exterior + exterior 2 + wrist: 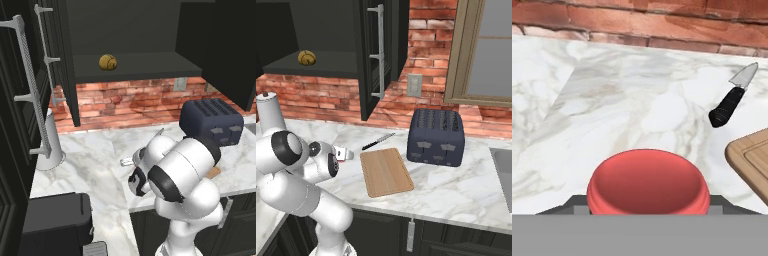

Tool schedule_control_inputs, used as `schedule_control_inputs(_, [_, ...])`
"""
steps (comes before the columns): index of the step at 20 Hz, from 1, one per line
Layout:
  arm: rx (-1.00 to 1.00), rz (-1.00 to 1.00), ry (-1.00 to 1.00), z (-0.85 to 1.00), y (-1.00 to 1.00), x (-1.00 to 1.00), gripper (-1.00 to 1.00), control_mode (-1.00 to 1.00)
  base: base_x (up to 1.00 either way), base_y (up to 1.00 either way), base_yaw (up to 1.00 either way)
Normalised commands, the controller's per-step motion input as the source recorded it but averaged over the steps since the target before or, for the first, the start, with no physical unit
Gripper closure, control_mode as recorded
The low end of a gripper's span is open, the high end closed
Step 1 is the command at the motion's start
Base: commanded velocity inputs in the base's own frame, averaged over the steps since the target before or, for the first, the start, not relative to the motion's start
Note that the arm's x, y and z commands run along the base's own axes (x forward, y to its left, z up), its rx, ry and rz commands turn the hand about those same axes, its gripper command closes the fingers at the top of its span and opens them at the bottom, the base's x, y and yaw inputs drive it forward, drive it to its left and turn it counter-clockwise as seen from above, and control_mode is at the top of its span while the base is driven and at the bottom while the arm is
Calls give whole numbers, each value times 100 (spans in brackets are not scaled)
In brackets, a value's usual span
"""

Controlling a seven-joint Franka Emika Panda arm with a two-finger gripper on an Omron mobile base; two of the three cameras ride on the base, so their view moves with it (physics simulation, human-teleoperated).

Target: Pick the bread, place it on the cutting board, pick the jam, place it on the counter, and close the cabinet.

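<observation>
End effector (646, 202) gripping jam (647, 182) above counter (637, 100), bread (107, 62) in cabinet (130, 65)

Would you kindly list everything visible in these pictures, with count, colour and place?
bread: one, golden-brown, on the open cabinet's shelf.
cabinet: one, black, doors open, above the counter.
jam: one, red, low in the hand view, between the fingers.
cutting board: one, light wood, bare, on the counter.
knife: one, black handle, on the counter beyond the board.
toaster: one, dark blue, right of the board.
counter: one, white-grey marble.
cylinder: one, pale grey, at the counter's left end.
gripper: one, low over the counter, left of the board.
</observation>
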Motion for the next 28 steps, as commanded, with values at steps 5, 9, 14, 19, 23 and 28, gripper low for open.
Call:
schedule_control_inputs(5, [0,0,0,0,0,0,100,-100,0,0,0])
schedule_control_inputs(9, [0,0,0,0,0,0,100,-100,0,0,0])
schedule_control_inputs(14, [0,0,0,0,0,0,-100,-100,0,0,0])
schedule_control_inputs(19, [0,0,0,0,0,0,-100,-100,0,0,0])
schedule_control_inputs(23, [0,0,0,0,0,0,-100,-100,0,0,0])
schedule_control_inputs(28, [0,0,0,0,0,0,-100,-100,0,0,0])
